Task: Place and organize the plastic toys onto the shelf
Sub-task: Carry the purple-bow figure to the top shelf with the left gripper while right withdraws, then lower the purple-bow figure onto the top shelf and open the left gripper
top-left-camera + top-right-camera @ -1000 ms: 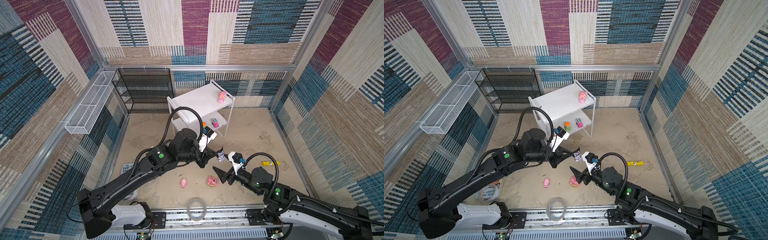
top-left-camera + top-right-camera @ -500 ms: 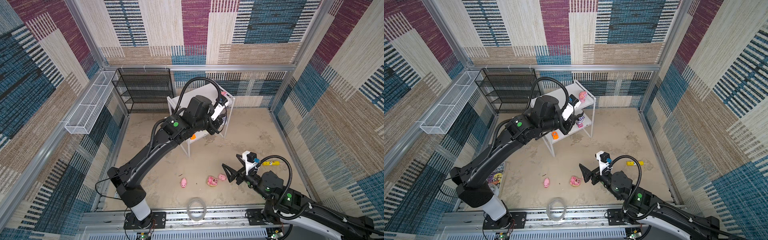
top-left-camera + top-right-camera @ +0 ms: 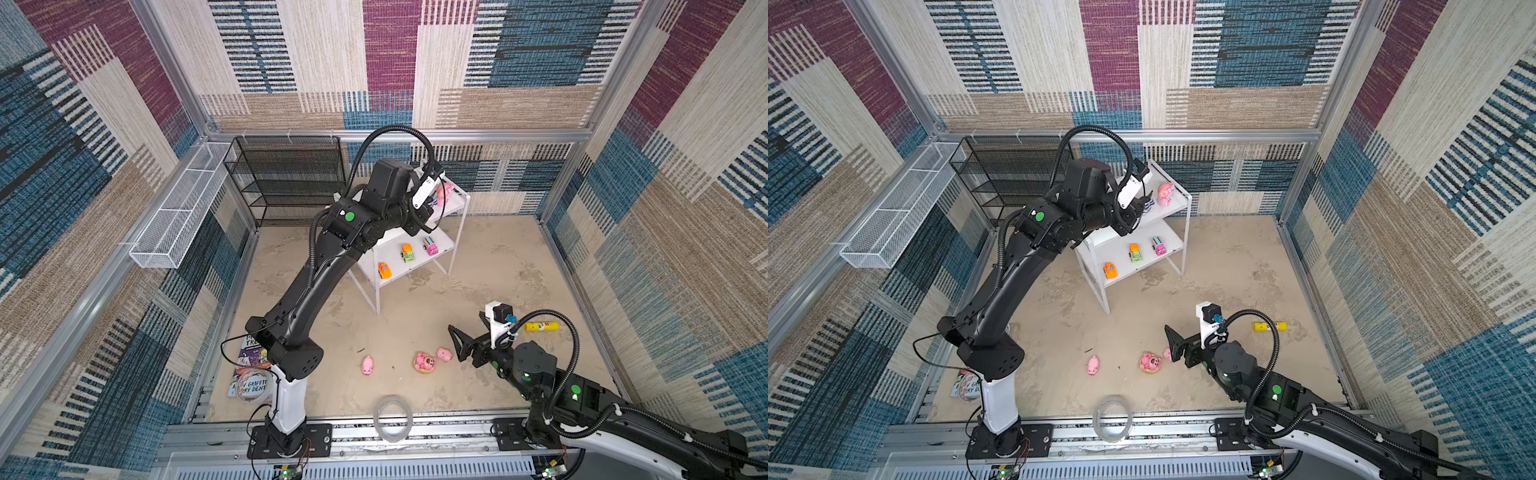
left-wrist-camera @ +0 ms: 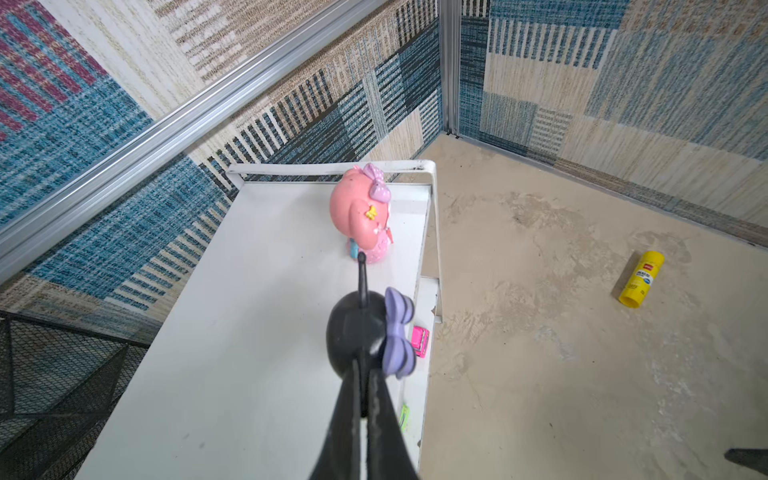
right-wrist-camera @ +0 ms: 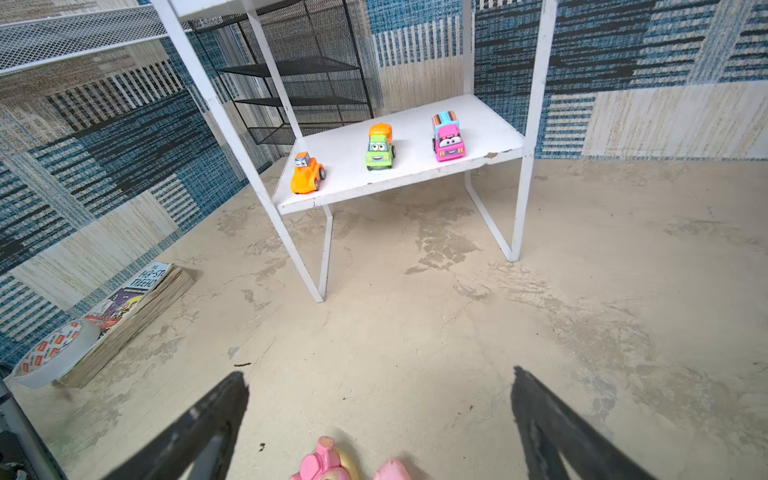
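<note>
The left tool (image 4: 362,390) grips the black-white figure (image 4: 353,332) over, perhaps touching, the shelf's (image 4: 249,311) top board; the right tool (image 5: 378,376) gapes wide beside a pink bear figure (image 5: 328,461), away from the shelf.

Bright, even, diffuse light fills every view, with no hard glare. Shadows are soft and lie beneath things, such as the faint one under the white two-tier metal shelf (image 5: 415,168) on the sandy beige floor (image 5: 415,332). Both top views are sharp but wide-angle, and the silver aluminium frame rails (image 3: 519,134) splay toward the edges. In the left wrist view the black plastic figure with a lilac bow (image 4: 349,332) sits close to the lens and is out of focus. In the right wrist view the black fingers (image 5: 199,424) of the right end effector (image 5: 378,374) are just as soft.
</note>
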Controlling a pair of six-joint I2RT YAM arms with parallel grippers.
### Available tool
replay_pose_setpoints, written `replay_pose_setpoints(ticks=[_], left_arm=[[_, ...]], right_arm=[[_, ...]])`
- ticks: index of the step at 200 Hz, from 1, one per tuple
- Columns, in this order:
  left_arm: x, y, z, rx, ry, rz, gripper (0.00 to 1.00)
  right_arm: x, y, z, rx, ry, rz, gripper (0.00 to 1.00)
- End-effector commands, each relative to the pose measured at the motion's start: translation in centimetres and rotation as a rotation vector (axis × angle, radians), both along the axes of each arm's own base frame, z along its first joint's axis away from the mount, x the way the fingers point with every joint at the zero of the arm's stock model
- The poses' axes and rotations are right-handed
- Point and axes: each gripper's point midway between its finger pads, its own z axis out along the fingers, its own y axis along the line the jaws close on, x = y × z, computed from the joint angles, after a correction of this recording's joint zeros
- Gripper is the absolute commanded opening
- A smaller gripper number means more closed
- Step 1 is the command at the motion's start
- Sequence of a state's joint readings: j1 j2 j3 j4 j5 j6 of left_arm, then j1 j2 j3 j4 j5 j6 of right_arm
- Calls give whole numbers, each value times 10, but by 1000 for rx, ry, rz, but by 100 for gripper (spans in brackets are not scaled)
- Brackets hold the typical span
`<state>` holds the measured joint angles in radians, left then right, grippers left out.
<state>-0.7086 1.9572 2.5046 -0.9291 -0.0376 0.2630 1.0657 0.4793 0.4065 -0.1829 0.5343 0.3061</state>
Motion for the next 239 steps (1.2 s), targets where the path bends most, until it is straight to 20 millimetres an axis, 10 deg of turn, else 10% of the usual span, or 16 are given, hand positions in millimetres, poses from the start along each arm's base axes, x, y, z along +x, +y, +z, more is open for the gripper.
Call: replay_pose_setpoints(ticks=[1, 132, 239], left_arm=[[2, 2, -1, -6, 19, -32, 0], [19, -5, -13, -42, 61, -59, 0], [25, -3, -12, -35, 48, -43, 22]], right_arm=[[1, -2, 6, 23, -6, -19, 100], [2, -3, 4, 23, -6, -22, 100], [0, -2, 0, 33, 6, -14, 100]])
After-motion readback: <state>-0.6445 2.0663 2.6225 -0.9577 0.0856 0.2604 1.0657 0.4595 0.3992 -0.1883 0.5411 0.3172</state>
